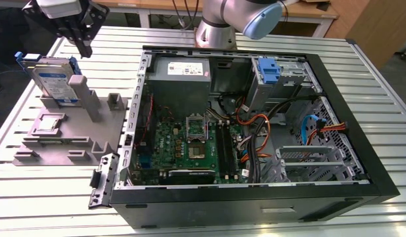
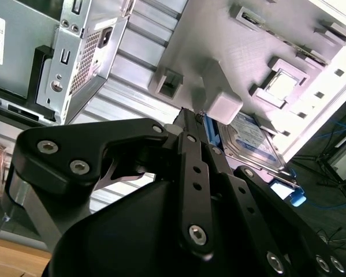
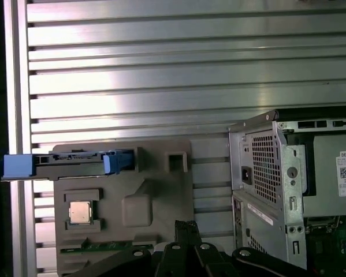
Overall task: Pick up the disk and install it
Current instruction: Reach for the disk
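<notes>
- Your fingers (image 1: 84,43) are clenched together on nothing, hanging just above the disk (image 1: 55,81).
- The disk stands on edge in the grey fixture (image 1: 64,133) on the worktop (image 1: 31,197), ungrasped.
- I judge that pickup and installation into the computer case (image 1: 256,202) are both not yet done.

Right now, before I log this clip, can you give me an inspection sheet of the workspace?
Surface: slatted metal table carrying a grey fixture and an open computer case.
Job's things: disk stands on edge in the fixture, blue frame on, not yet picked up.
Clutter: small square chip seated in the fixture; blue bracket in the case's drive bay.
Grippers: gripper hangs just above the disk, looks shut, holding nothing.
Cables: orange and blue cables lie inside the case.
Surroundings: wooden cabinet beyond the table.
</notes>
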You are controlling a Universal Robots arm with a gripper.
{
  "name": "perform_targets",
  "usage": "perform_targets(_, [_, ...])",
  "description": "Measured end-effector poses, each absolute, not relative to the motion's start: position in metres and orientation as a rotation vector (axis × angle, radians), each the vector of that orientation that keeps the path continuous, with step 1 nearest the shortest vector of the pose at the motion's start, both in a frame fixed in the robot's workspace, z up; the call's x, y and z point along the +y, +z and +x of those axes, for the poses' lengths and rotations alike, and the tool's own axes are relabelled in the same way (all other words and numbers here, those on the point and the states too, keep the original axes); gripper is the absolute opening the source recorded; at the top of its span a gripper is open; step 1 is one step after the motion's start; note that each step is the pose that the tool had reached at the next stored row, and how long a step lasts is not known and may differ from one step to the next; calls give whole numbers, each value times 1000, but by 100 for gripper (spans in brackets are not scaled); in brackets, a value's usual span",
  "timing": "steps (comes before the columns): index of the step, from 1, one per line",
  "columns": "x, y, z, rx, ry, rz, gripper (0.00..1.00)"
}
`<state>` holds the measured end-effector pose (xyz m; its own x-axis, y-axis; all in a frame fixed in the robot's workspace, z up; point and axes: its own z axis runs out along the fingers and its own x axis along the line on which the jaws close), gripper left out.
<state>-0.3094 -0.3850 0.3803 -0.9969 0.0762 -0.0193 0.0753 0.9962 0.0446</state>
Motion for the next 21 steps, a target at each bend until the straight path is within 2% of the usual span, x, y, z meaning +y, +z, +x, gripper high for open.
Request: perform_targets(21, [-385,380,-316,3118,68,118,10])
